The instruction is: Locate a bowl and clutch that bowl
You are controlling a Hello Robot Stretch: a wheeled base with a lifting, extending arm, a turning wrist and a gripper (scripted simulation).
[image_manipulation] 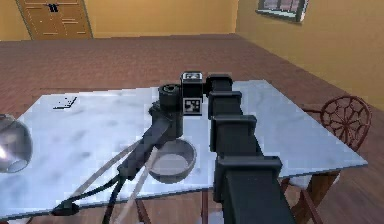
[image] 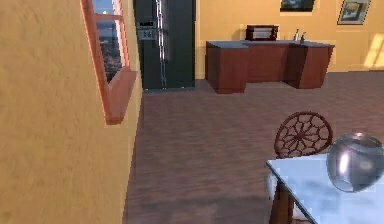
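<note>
So, going left to right in the arm side view: a round glass thing point(image_manipulation: 10, 145) sits at the left edge of the pale tabletop point(image_manipulation: 90, 125). Then comes the hand point(image_manipulation: 125, 170) left of centre, with the grey bowl point(image_manipulation: 172, 162) lying just beside it on the tabletop. The hand hasn't got anything in its grip. The dark arm point(image_manipulation: 235, 150) is next, then a wooden chair point(image_manipulation: 347, 120) at the far right.

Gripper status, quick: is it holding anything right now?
Gripper: it holds nothing; a grey bowl lies on the table right by it.
</note>
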